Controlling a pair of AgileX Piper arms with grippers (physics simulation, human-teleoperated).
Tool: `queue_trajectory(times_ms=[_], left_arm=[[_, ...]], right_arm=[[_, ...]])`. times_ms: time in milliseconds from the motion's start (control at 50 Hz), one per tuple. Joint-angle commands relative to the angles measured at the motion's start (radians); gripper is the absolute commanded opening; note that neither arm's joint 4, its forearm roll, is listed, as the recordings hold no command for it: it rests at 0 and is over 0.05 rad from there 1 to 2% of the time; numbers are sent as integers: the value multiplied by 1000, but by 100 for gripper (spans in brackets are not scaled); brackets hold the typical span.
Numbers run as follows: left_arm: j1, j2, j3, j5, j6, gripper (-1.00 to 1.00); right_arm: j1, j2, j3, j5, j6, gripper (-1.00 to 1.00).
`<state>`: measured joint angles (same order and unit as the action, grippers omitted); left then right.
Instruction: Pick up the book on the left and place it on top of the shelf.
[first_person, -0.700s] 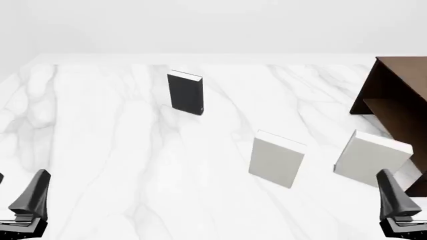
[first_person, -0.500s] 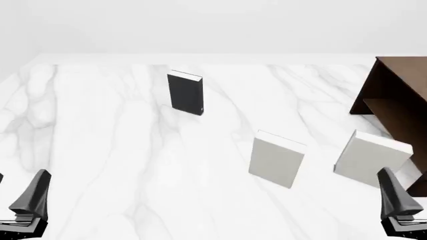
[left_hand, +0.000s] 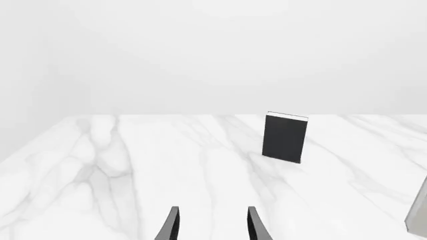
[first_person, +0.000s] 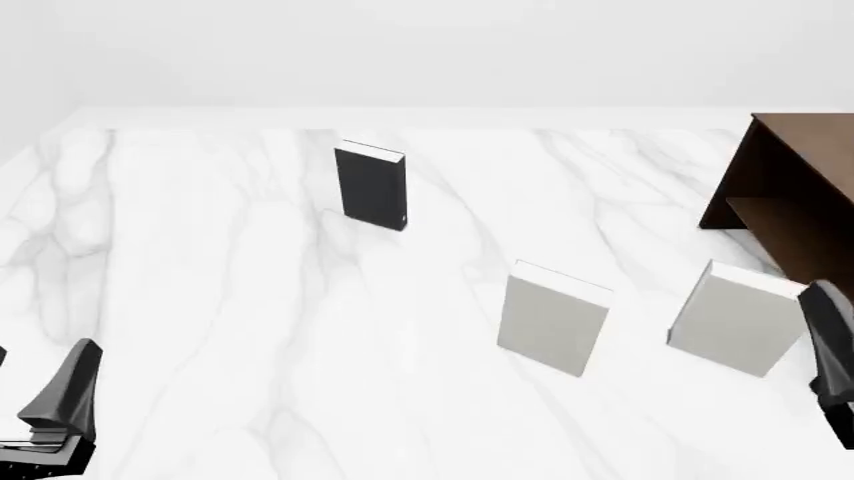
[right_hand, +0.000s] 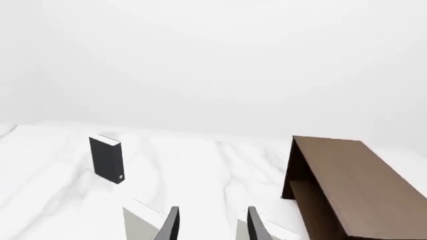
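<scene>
book (first_person: 371, 187): standing upright on the white marble worktop (first_person: 240, 300), toward the far side and left of centre, dark cover facing the arms, white page edges showing along the top; nothing is touching it.
shelf (first_person: 794, 205): sitting at the far right of the worktop, dark brown, flat top bare, open compartment facing left; well apart from the book.
2 light grey books: both standing upright nearer the arms; 1 (first_person: 554, 317) at centre-right, the other (first_person: 741, 318) just beside the shelf.
left end effector (left_hand: 211, 227): hanging low at the near left corner, well apart from the book; fingers (left_hand: 172, 226) are sitting parted with an empty gap, gripping nothing.
right end effector (right_hand: 211, 226): hovering at the near right edge, close to the right grey book; fingers (right_hand: 253, 225) are parted, gripping nothing.
</scene>
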<state>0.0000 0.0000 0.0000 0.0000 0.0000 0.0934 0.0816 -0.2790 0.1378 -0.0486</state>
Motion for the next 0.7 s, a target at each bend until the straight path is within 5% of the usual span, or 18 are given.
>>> queue_trajectory(times_ms=[20,280,700], left_arm=[[0,0,0,0,0,100],[0,0,0,0,0,100],[0,0,0,0,0,100]], right_arm=[[82,158,-168,5,-64,100],[201,442,-317,-68,-174,100],[251,703,-475,-81,-202,100]])
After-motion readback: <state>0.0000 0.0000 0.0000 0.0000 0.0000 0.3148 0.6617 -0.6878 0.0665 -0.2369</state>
